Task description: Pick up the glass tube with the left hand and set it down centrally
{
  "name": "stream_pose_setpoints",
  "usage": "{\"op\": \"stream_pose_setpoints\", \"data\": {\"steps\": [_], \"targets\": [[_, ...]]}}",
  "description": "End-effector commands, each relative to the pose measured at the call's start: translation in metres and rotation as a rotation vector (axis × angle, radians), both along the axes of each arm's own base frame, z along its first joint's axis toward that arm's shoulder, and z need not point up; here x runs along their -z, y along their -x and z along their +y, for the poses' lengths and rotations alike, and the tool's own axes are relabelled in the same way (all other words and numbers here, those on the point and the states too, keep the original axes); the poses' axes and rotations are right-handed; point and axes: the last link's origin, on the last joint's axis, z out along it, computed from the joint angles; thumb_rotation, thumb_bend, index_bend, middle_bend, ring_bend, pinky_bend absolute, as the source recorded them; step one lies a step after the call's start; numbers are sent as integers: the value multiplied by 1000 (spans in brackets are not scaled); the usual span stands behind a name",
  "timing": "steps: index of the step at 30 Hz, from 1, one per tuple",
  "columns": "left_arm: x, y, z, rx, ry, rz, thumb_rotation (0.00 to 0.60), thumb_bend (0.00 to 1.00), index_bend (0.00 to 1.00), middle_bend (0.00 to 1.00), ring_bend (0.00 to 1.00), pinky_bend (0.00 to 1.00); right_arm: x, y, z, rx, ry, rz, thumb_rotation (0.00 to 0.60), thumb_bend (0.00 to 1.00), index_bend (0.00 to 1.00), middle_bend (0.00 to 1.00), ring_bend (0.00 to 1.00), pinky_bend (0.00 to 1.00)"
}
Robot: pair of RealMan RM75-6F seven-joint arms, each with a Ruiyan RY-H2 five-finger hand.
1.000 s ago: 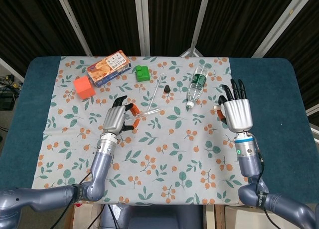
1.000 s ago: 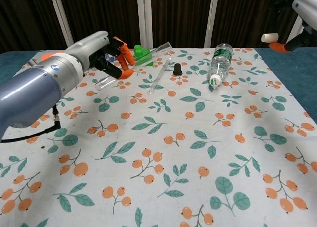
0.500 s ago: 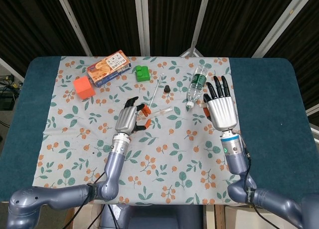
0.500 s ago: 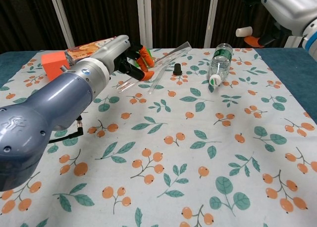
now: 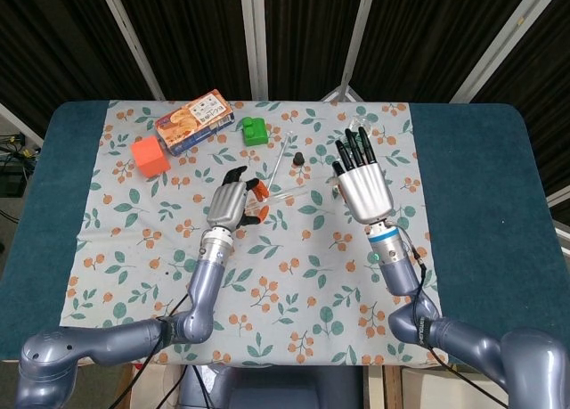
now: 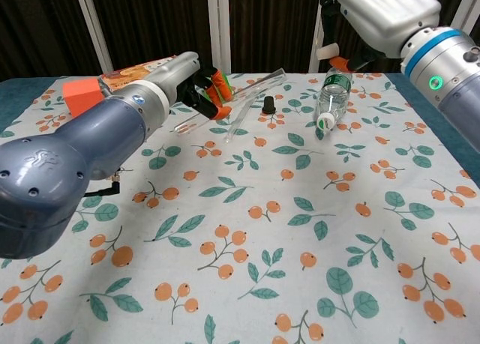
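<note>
pinching the glass tube above the cloth, the left hand tilts it; right hand hovers, fingers spread, holding a small white object.

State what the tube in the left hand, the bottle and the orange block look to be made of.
Tube, held by the left hand: clear and glossy, probably glass; the cloth pattern shows through it.
Bottle: clear thin plastic, apparently, with a green label and white cap.
Orange block: matte and uniformly coloured, possibly foam or plastic; the look leaves it open.
</note>
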Motion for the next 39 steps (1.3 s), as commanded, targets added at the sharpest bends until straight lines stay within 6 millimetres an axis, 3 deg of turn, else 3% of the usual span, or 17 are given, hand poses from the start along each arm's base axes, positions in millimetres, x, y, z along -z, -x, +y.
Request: {"op": "stream_pose_setpoints", "data": {"steps": [1, 18, 39], "targets": [[1, 0, 0, -1, 4, 2, 600, 697, 525, 508, 78, 0, 6, -6, -2, -16, -6, 6, 600, 360, 602, 245, 69, 27], [10, -9, -6, -30, 15, -19, 600, 710, 526, 513, 82, 0, 22, -8, 0, -48, -6, 28, 600, 365, 602, 245, 69, 14], [15, -15, -12, -41, 19, -54, 600, 711, 526, 514, 82, 0, 27, -11, -2, -54, -3, 50, 600, 365, 603, 245, 69, 14]]}}
